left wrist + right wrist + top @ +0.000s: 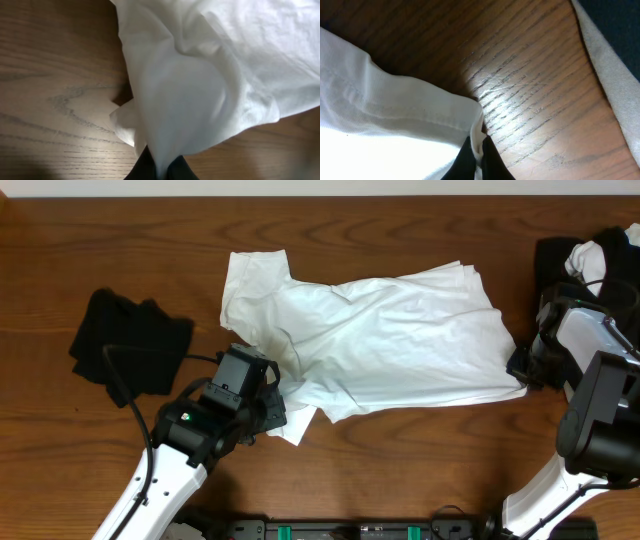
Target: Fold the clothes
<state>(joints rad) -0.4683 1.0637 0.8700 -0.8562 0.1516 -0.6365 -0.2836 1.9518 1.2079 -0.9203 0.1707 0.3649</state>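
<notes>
1. Overhead view: a white T-shirt (380, 340) lies spread and rumpled across the middle of the wooden counter (100, 240), with one sleeve pointing to the far left.
2. The left fingers (272, 395) sit at the shirt's near-left edge, where a small flap of cloth lies beside them.
3. The right fingers (520, 368) sit at the shirt's near-right corner.
4. A black garment (130, 345) lies in a heap at the left, apart from the shirt.
5. At the far right, black and white garments (590, 255) lie bunched behind the right arm.
6. In the left wrist view, the left fingers (150, 169) are clenched on a gathered fold of the white T-shirt (215, 75). The cloth fans out from the pinch toward the far side, and bare counter (60, 90) shows to its left.
7. In the right wrist view, the right fingers (465, 162) are clenched on the hemmed corner of the white T-shirt (385, 125). The hem runs off to the left, with the counter (530, 90) just beyond it.
8. The top right of that view shows a pale strip of cloth edging dark fabric. I cannot tell which garment it is.
</notes>
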